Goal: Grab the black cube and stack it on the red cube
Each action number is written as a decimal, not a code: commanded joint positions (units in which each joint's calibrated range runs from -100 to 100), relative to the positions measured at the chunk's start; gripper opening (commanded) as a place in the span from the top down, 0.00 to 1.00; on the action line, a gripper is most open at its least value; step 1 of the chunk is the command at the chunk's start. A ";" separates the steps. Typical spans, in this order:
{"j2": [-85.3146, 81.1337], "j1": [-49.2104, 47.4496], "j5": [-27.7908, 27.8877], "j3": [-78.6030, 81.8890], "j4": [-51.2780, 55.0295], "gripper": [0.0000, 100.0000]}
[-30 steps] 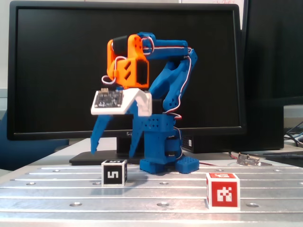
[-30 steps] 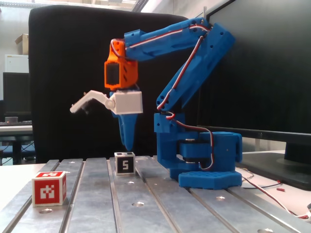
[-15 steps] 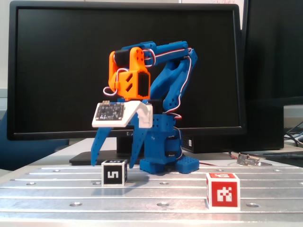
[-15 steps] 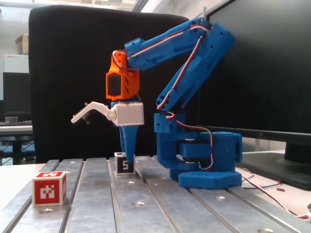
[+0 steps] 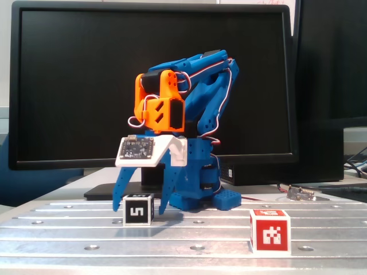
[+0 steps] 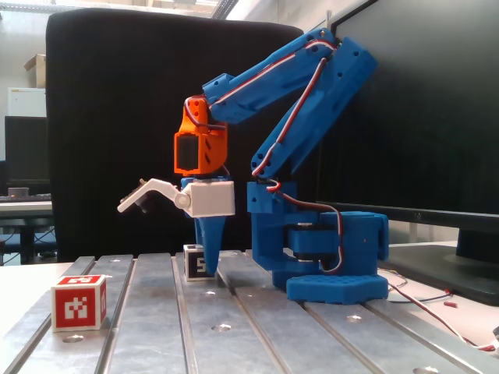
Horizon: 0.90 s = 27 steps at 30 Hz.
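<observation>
We are at the grab step, and we go from left to right in the fixed view that faces the arm. First comes the black cube (image 5: 138,209), sitting flat on the metal worktop (image 5: 189,240) with its white "5" toward us. Our pincer (image 5: 140,205) is spread wide and pointing down, with one blue finger (image 5: 120,192) to the left of the cube and the other to its right. The tips look low, near the cube's bottom. Nothing is held yet.

To do this well, we think we should stay at this height, so the fingers hug the middle of the cube and not just its top edge. Then we close slowly and evenly, so the cube does not spin or slide away.

In the fixed view from the side, the finger tip (image 6: 209,253) lines up with the cube (image 6: 199,262), so the reach looks about right. We cannot be sure it is perfectly centred.

Farther right in the facing view sits the red cube (image 5: 269,230), well apart from the black one and nearer the camera. We should lift high before we carry, so we do not bump it.
</observation>
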 commanded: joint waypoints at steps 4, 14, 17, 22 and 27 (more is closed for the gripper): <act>-0.01 0.03 -0.10 -0.41 -0.33 0.71; -0.01 0.03 0.00 -0.23 -0.24 0.76; -0.09 0.39 0.16 -0.23 -0.24 0.81; -0.51 0.54 0.27 -0.14 -0.24 0.81; -0.59 0.54 0.27 -0.14 -0.24 0.81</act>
